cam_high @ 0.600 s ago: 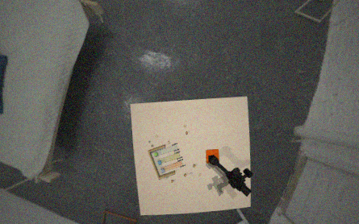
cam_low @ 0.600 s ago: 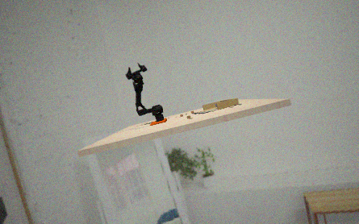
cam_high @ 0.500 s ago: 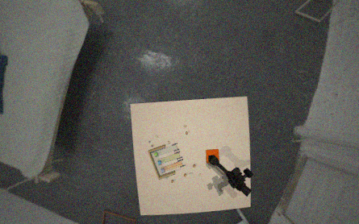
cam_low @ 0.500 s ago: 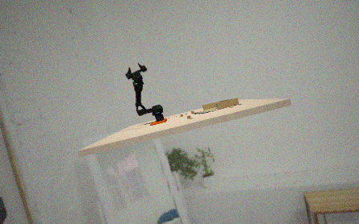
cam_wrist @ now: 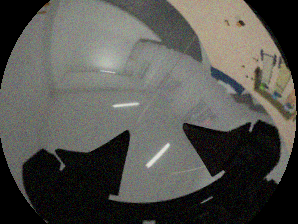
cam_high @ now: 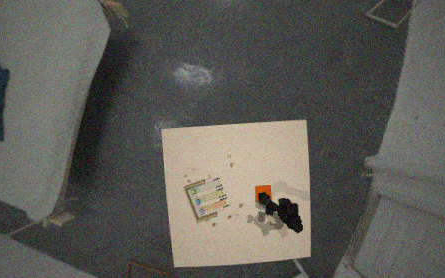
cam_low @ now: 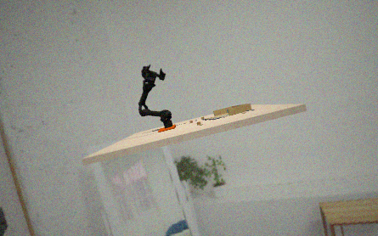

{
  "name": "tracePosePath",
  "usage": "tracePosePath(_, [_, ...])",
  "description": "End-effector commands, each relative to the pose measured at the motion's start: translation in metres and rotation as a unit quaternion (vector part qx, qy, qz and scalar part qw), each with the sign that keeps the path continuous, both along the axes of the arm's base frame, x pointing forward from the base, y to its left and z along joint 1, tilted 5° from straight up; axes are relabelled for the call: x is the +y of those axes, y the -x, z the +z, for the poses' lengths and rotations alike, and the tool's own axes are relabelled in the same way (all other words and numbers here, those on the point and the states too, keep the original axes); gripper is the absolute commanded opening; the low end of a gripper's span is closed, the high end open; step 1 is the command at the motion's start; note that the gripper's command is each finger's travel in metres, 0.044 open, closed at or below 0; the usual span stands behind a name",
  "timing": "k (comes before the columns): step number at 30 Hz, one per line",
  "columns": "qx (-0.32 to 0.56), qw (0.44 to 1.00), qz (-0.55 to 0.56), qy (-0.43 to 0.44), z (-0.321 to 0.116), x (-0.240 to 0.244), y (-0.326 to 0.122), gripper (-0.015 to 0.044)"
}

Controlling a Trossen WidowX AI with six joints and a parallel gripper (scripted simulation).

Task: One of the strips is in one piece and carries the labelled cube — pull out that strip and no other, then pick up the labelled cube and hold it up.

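Three pale strips (cam_high: 211, 199) (cam_wrist: 274, 80) lie side by side on the beige table (cam_high: 235, 140) (cam_low: 191, 132), left of the arm's orange base (cam_high: 263, 190) (cam_low: 166, 128). A low tan frame (cam_high: 191, 202) (cam_low: 233, 109) borders their far end. Small cubes sit on the strips near that frame: a green one (cam_high: 193, 191) and two blue ones (cam_high: 198, 202). I cannot tell which cube is labelled or which strip is whole. My gripper (cam_high: 295, 222) (cam_low: 155, 73) (cam_wrist: 157, 129) is open and empty. It is raised high above the table on the side of the base away from the strips.
Small brown bits (cam_high: 230, 160) (cam_high: 235, 216) (cam_low: 199, 123) are scattered on the table around the strips. White furniture stands on the floor to the left (cam_high: 30, 115) and to the right (cam_high: 425, 150) of the table.
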State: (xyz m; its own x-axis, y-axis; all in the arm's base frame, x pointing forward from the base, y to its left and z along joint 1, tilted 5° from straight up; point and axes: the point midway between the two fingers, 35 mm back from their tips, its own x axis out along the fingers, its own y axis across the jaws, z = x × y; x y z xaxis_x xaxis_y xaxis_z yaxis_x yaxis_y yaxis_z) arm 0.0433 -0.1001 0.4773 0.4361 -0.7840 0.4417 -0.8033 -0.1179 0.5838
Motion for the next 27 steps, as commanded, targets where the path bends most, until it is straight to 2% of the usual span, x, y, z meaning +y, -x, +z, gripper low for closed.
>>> tracePosePath(1, [0.226,0.973,0.008,0.049,-0.033,-0.022,-0.066,0.04])
tracePosePath(7, [0.376,0.92,0.025,0.112,-0.061,-0.026,-0.112,0.04])
tracePosePath(13, [0.506,0.838,0.051,0.195,-0.093,-0.021,-0.154,0.04])
tracePosePath(20, [0.625,0.711,0.089,0.31,-0.136,-0.006,-0.198,0.04])
tracePosePath(27, [0.695,0.556,0.128,0.437,-0.183,0.017,-0.233,0.04])
